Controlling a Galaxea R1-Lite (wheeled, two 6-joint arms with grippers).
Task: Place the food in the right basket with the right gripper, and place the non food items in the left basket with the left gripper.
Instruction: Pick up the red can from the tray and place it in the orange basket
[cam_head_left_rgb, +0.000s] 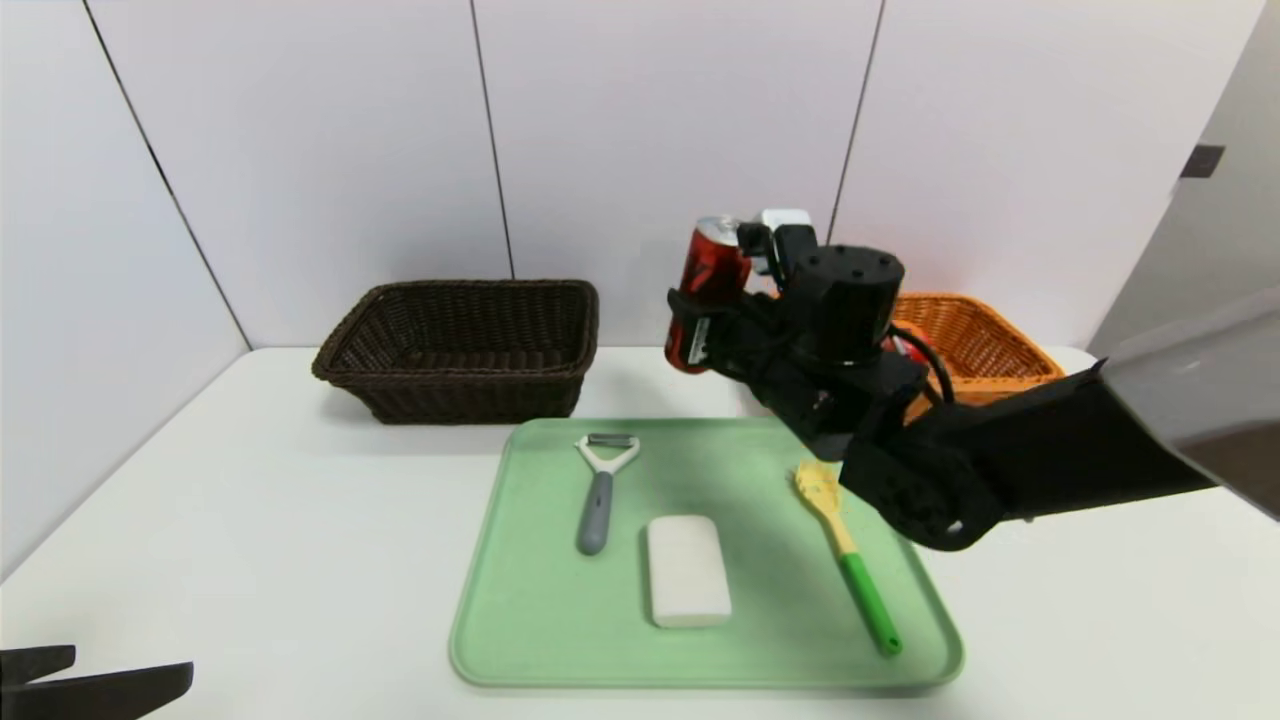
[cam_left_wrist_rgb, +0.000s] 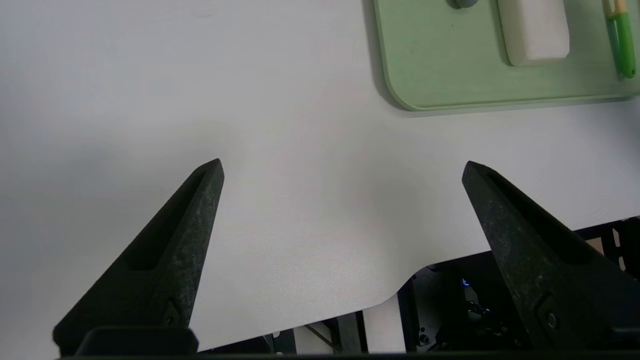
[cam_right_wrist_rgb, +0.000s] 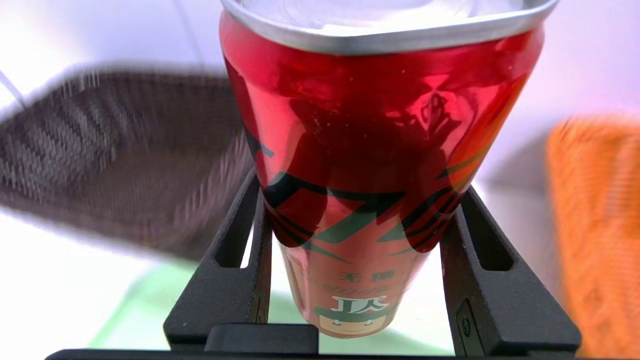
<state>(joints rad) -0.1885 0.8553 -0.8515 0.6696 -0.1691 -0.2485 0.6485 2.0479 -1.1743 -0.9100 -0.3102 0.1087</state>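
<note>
My right gripper (cam_head_left_rgb: 712, 318) is shut on a red drink can (cam_head_left_rgb: 708, 290), held upright in the air behind the green tray (cam_head_left_rgb: 520, 610), between the two baskets. In the right wrist view the red can (cam_right_wrist_rgb: 370, 150) sits between both fingers (cam_right_wrist_rgb: 240, 270). The dark brown left basket (cam_head_left_rgb: 465, 345) and the orange right basket (cam_head_left_rgb: 975, 345) stand at the back. On the tray lie a grey peeler (cam_head_left_rgb: 600, 490), a white soap-like bar (cam_head_left_rgb: 688, 570) and a yellow-and-green spatula (cam_head_left_rgb: 850, 560). My left gripper (cam_left_wrist_rgb: 342, 167) is open over bare table near the front left.
The white table (cam_head_left_rgb: 250, 520) ends at a wall close behind the baskets. In the left wrist view the table's front edge (cam_left_wrist_rgb: 350, 310) runs under the gripper, with the tray corner (cam_left_wrist_rgb: 400, 97) beyond. The right arm's dark sleeve (cam_head_left_rgb: 1050, 450) overhangs the tray's right side.
</note>
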